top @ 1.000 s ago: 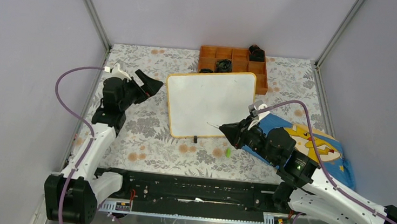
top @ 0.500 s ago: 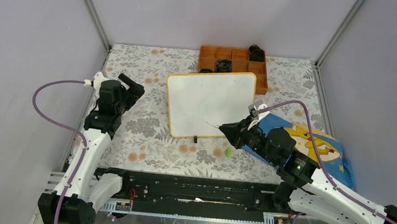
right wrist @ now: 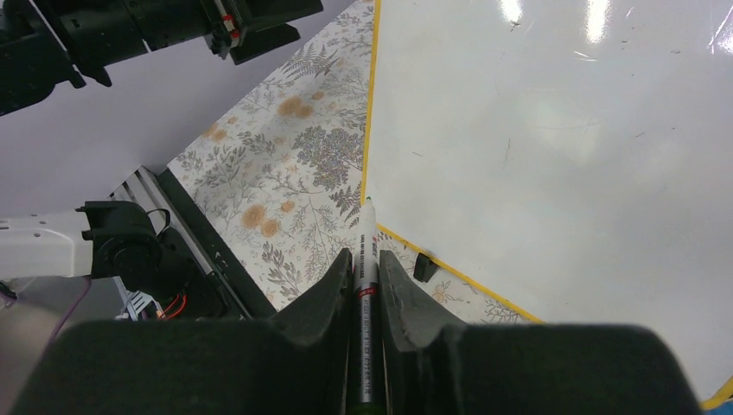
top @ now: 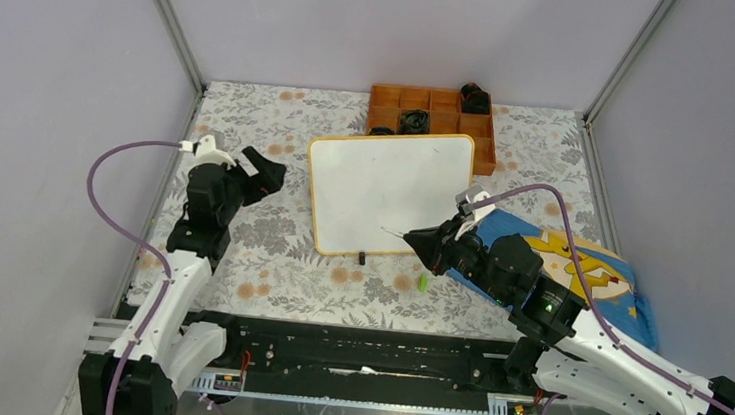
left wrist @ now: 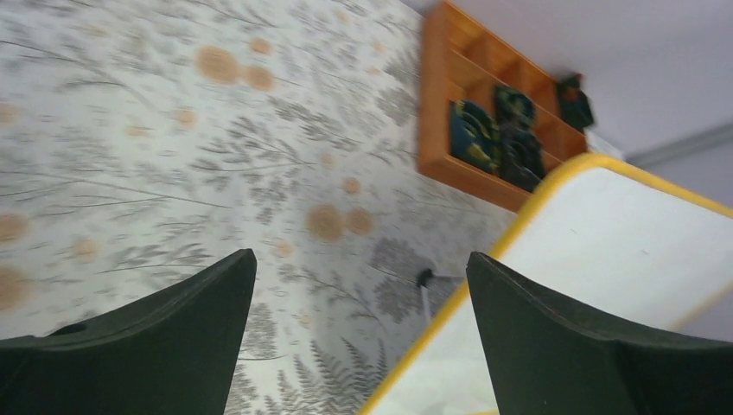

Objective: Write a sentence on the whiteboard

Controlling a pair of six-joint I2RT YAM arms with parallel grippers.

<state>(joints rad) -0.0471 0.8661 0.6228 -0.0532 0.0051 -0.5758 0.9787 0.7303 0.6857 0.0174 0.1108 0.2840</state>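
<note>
The whiteboard (top: pixel 390 191) with its orange-yellow frame lies flat mid-table; I see no green words on it in any view. My right gripper (top: pixel 423 242) is shut on a marker (right wrist: pixel 366 251), whose tip hangs over the board's near-left corner (right wrist: pixel 553 130). My left gripper (top: pixel 268 171) is open and empty, just left of the board's left edge. In the left wrist view the board's frame (left wrist: pixel 519 216) runs between the left gripper's (left wrist: pixel 359 268) spread fingers.
An orange compartment tray (top: pixel 432 113) with dark items stands behind the board, also in the left wrist view (left wrist: pixel 484 112). A blue cartoon-print cloth (top: pixel 589 272) lies under the right arm. A small green cap (top: pixel 422 283) lies on the floral tablecloth near the board's black foot (right wrist: pixel 424 266).
My left arm swung away to the left, then came back toward the board's left edge. My right gripper, still holding the marker, barely moved.
</note>
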